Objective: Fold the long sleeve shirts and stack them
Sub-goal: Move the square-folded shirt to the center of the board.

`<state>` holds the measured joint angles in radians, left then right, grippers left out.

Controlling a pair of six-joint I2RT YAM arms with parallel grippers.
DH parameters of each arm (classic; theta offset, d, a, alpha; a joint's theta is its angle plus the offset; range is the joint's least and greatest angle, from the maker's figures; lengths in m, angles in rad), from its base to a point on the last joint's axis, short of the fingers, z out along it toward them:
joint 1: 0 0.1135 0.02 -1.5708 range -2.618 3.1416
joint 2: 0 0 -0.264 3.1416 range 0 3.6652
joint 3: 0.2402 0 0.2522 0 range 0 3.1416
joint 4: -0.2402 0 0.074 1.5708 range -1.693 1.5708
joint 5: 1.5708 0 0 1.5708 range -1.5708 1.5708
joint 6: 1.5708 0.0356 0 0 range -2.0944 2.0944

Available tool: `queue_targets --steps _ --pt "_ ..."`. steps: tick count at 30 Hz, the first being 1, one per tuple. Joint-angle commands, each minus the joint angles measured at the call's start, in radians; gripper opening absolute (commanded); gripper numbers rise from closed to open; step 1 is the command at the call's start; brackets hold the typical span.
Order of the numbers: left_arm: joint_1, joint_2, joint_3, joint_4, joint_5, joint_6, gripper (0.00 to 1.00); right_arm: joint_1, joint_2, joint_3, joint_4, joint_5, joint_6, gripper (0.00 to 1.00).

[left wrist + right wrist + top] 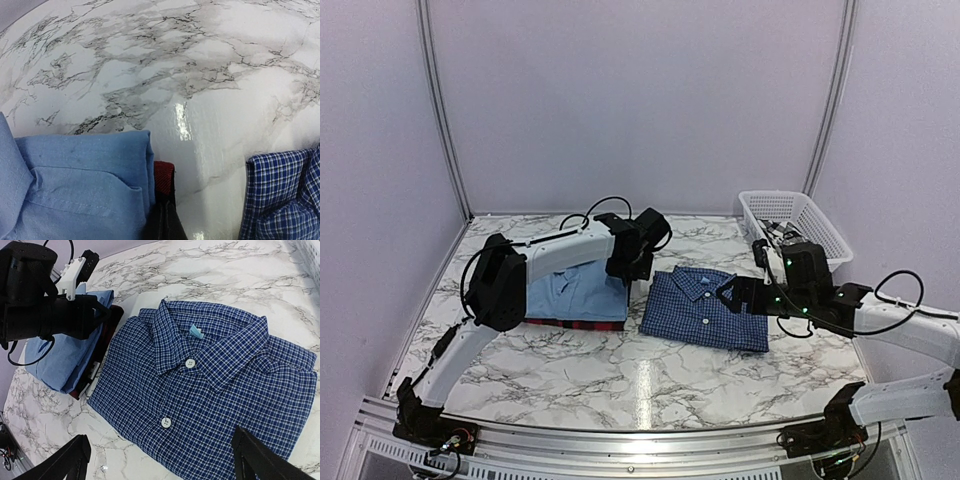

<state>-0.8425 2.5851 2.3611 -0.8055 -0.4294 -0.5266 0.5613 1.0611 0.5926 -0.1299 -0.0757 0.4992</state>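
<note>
**Navy checked shirt (210, 390) folded on the table (620, 385), beneath spread jaws**

The right gripper (165, 460) hangs over it, jaws wide apart and touching nothing. The left gripper (162, 219) has its jaws pressed together at the edge of the light blue shirt (75, 190). That shirt mostly hides the dark red shirt (164, 176) beneath it.

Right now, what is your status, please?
Left pincer shut beside light blue shirt stacked on dark red shirt. Right pincer open over folded navy shirt. Nothing lies on it.

Left gripper (162, 220) pinched closed — right gripper (160, 437) spread wide, angled downward.
</note>
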Motion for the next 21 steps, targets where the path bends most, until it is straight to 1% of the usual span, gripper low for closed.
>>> queue_targets --steps 1,4,8,11,15,17,21 --pt "0.009 0.017 0.049 0.02 0.059 0.032 0.0 -0.019 0.01 0.048 -0.01 0.019 -0.016 0.94" --pt "0.006 -0.009 0.043 0.035 0.073 0.039 0.12 -0.025 0.021 0.05 -0.013 0.02 -0.017 0.94" --pt "-0.005 -0.067 0.04 0.054 0.081 0.058 0.36 -0.027 0.025 0.044 -0.025 0.03 -0.018 0.94" --pt "-0.012 -0.119 0.026 0.063 0.092 0.072 0.49 -0.029 0.017 0.042 -0.045 0.051 -0.015 0.95" --pt "-0.018 -0.189 -0.03 0.08 0.139 0.076 0.6 -0.044 0.001 0.032 -0.057 0.109 -0.007 0.96" --pt "-0.018 -0.212 -0.057 0.09 0.194 0.066 0.64 -0.064 0.006 0.026 -0.059 0.118 -0.007 0.96" --pt "-0.018 -0.238 -0.129 0.106 0.317 0.034 0.66 -0.123 0.03 0.009 -0.063 0.123 -0.001 0.96"
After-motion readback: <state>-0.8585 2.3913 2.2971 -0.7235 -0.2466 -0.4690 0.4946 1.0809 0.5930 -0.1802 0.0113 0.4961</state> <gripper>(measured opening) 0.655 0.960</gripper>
